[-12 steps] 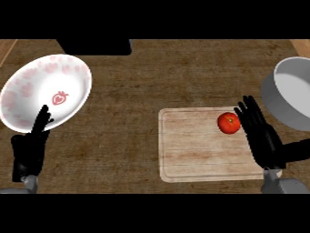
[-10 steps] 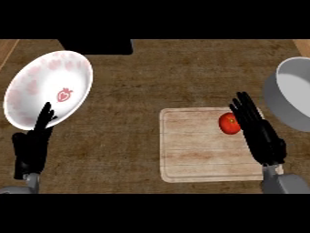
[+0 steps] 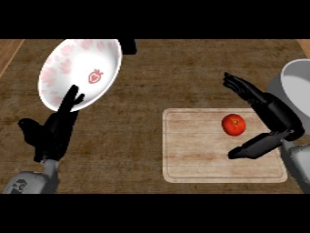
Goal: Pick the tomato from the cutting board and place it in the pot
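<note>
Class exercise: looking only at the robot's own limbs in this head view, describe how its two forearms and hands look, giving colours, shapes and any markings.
Both hands are black, with slender segmented fingers and a separate thumb. The left hand joins a rounded grey forearm, which carries small dark markings too small to read. The right hand joins a bulkier, smooth grey forearm at the lower right corner. No cables or sleeves show.

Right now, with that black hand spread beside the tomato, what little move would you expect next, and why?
Probably the right hand shifts a little toward the tomato and curls round it. Its fingers are straight and its thumb is spread, open toward the fruit without touching it. The tomato lies untouched on the cutting board, and the pot waits just beyond.
</note>
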You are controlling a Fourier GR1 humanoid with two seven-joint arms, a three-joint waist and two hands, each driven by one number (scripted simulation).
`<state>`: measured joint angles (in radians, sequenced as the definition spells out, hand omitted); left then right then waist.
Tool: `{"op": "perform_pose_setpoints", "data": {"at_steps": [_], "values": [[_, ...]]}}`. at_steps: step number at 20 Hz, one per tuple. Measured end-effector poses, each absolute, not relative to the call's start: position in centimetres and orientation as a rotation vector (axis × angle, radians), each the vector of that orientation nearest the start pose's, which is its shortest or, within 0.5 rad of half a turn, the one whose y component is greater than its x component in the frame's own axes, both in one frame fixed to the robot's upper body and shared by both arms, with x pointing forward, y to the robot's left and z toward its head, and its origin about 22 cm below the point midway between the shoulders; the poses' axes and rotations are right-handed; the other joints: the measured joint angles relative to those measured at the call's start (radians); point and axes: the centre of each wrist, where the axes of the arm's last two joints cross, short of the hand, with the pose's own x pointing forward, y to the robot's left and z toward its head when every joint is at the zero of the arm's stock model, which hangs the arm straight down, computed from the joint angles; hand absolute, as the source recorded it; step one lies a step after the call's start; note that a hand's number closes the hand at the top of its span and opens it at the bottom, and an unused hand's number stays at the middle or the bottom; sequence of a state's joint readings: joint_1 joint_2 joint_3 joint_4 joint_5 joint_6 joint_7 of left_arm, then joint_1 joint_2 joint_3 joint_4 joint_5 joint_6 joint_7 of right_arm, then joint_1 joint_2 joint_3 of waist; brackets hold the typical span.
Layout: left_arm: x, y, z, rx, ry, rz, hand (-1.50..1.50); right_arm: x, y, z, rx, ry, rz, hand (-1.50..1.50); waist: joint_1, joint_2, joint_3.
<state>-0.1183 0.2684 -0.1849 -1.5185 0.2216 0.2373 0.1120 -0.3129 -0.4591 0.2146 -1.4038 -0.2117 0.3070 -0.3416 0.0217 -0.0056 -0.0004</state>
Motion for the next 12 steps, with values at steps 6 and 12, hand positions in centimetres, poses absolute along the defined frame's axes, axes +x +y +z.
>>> {"op": "perform_pose_setpoints", "data": {"at_steps": [6,12], "values": [[27.0,23.0,4.7,0.017,-1.479,-0.017,0.00,31.1,-33.7,9.1,0.238,-2.049,0.894,-1.50,-0.012,0.004,0.002],[26.9,22.5,5.6,0.014,-1.476,-0.015,0.00,31.3,-37.9,14.8,-0.009,-1.971,1.182,-1.50,-0.016,0.005,0.001]]}}
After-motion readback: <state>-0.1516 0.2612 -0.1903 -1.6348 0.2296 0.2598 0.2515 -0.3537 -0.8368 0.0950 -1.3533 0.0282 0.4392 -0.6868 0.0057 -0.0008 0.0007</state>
